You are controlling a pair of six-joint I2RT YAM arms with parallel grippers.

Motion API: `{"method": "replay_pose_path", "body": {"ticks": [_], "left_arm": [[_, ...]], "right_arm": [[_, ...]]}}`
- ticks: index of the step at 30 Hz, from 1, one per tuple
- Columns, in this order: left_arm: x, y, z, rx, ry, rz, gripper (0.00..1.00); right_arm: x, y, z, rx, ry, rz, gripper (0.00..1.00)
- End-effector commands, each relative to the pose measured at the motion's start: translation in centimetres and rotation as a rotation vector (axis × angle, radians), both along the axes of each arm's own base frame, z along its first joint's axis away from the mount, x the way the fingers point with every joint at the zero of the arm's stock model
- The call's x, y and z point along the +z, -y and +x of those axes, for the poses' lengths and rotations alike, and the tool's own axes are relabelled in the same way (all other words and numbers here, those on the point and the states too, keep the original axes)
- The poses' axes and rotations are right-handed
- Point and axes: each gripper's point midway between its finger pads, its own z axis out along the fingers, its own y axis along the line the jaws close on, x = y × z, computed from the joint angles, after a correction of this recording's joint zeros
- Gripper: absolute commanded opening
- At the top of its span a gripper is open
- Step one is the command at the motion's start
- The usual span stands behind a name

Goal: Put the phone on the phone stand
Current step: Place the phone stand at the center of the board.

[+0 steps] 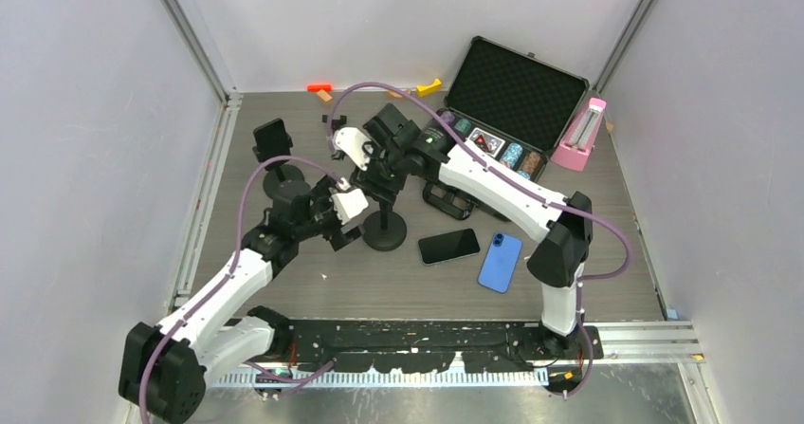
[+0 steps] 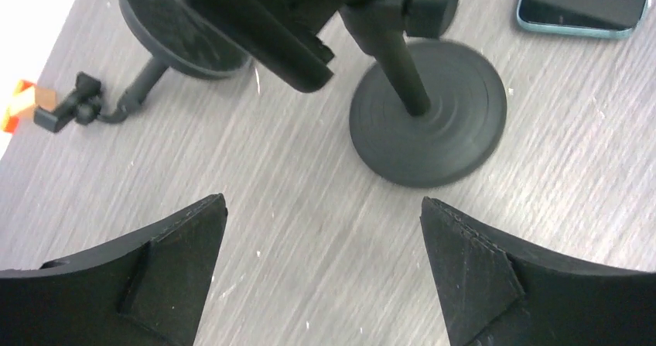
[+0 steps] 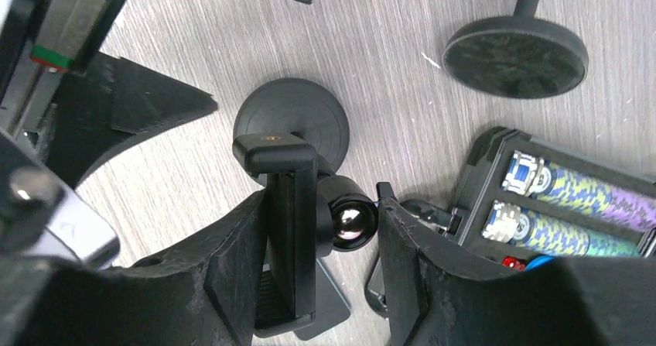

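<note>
A black phone stand with a round base (image 1: 384,231) stands mid-table. My right gripper (image 1: 379,163) is shut on its head: in the right wrist view (image 3: 321,200) the fingers (image 3: 232,268) squeeze the empty clamp (image 3: 285,230) and ball joint. A black phone (image 1: 448,246) and a blue phone (image 1: 500,262) lie flat to the right of the stand. My left gripper (image 1: 343,230) is open and empty, low over the table just left of the stand's base (image 2: 428,121); its own view (image 2: 323,201) shows bare table between the fingers and the black phone (image 2: 584,1) at top right.
A second black stand (image 1: 276,149) stands at the back left, the base of a third, lying on its side, showing in the right wrist view (image 3: 516,56). An open black case (image 1: 507,101) with poker chips sits behind right, a pink object (image 1: 580,135) beside it. Small orange and yellow blocks (image 1: 319,88) lie at the back.
</note>
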Motion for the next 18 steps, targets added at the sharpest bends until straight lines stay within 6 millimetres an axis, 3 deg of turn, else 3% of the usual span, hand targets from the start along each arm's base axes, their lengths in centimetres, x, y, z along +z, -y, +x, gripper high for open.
{"method": "replay_pose_path", "body": {"ticks": [1, 8, 11, 15, 18], "left_arm": [[-1.1, -3.5, -2.5, 0.036, -0.113, 0.149, 1.00], [-0.6, -6.1, -4.8, 0.105, -0.176, 0.143, 1.00], [-0.4, -6.8, -5.3, 0.126, -0.175, 0.131, 1.00], [0.2, -6.9, -6.0, 0.139, -0.185, 0.108, 1.00], [1.3, -6.5, -6.1, 0.141, -0.190, 0.070, 1.00]], "right_arm": [[3.8, -3.2, 0.6, 0.073, 0.143, 0.090, 0.00], [2.9, -4.1, 0.9, 0.075, 0.153, 0.077, 0.01], [2.5, -4.3, 1.0, 0.071, 0.152, 0.071, 0.05], [2.5, -4.0, 1.0, 0.049, 0.149, 0.067, 0.26], [3.1, -3.7, 0.8, 0.026, 0.144, 0.082, 0.57]]}}
